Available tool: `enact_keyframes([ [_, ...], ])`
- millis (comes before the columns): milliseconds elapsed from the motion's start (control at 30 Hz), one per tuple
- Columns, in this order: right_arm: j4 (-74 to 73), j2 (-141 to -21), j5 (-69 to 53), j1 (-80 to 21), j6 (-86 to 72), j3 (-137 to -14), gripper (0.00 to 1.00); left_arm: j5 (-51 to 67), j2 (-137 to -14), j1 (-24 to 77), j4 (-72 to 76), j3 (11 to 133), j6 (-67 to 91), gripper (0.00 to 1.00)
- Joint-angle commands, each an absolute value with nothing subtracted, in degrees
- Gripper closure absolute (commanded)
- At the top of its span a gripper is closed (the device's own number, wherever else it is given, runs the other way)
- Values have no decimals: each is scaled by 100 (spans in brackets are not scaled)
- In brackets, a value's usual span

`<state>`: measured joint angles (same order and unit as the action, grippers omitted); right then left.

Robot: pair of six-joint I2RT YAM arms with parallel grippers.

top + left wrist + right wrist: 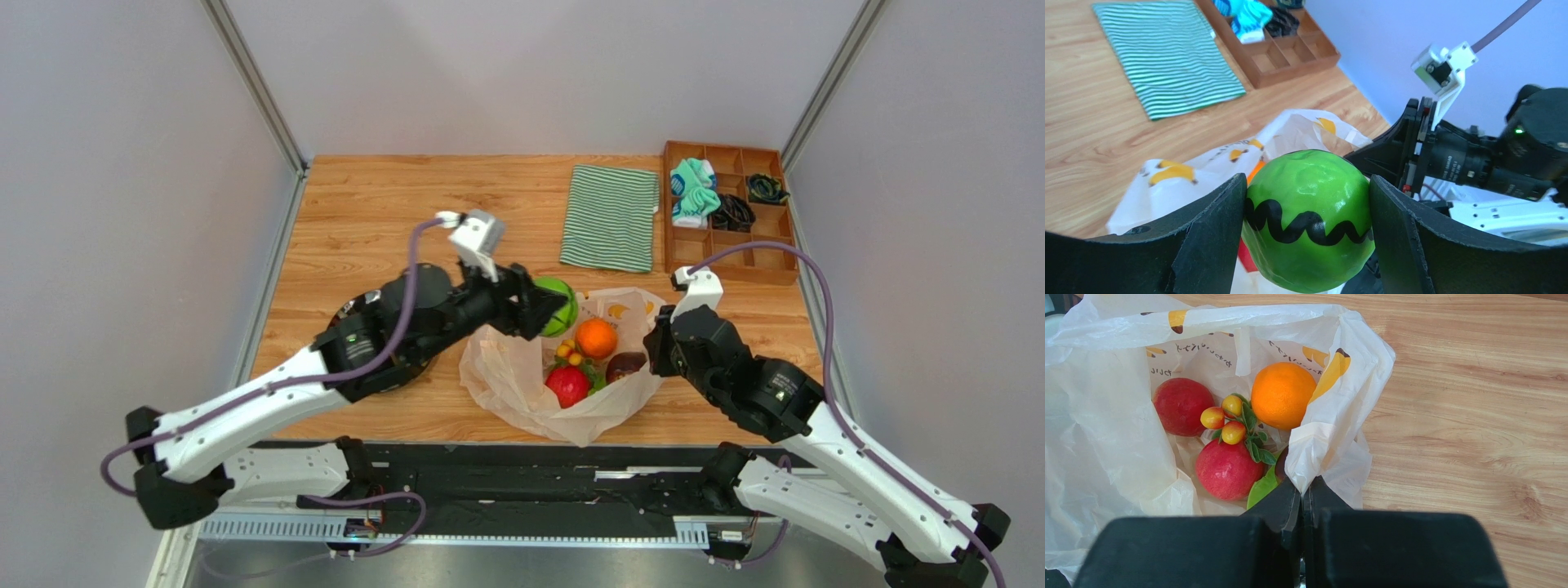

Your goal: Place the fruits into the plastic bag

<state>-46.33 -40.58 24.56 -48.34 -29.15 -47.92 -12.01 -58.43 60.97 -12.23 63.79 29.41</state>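
Top view: left gripper (541, 306) clamps the green round fruit (561, 306) at the far-left rim of the plastic bag (509, 374), which sits mid near edge of the table (368, 221).
Left wrist: the bag's mouth lies just below and ahead of the fruit.
Right wrist: right gripper (1301, 493) is pinched tight on the bag's rim.

The table (368, 208) is pale wood, matt, with clear grain. The bag (1106, 447) is thin crinkled plastic, translucent white, faintly shiny. The green fruit (1309, 208) has a glossy, slightly dimpled skin with a black painted squiggle. The orange (1281, 395) looks finely pitted and matt; the 2 red fruits (1227, 470) are smooth with a dull sheen. The cloth (610, 218) is matt striped fabric, the tray (770, 224) brown wood. The left fingers (1204, 245) are matt black plastic.
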Motion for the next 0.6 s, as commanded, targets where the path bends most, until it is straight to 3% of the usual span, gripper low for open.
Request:
enact_keyframes([
  [0,-4570,-3938,2601,-4852,-3023,-4931,98,-1853,-6924,6468,-1343,6994,2637,53],
  [100,-4658,-3894,2637,-4852,-3032,-4948,98,-2276,-7461,6513,-1793,7058,2742,52],
  [467,-4605,-4008,2602,-4852,-3050,-4931,98,-1723,-7910,6530,-1599,6530,2962,49],
  [567,-4588,-4043,2575,-4843,-3067,-4931,98,-1653,-7945,6530,-1635,6530,2997,45],
])
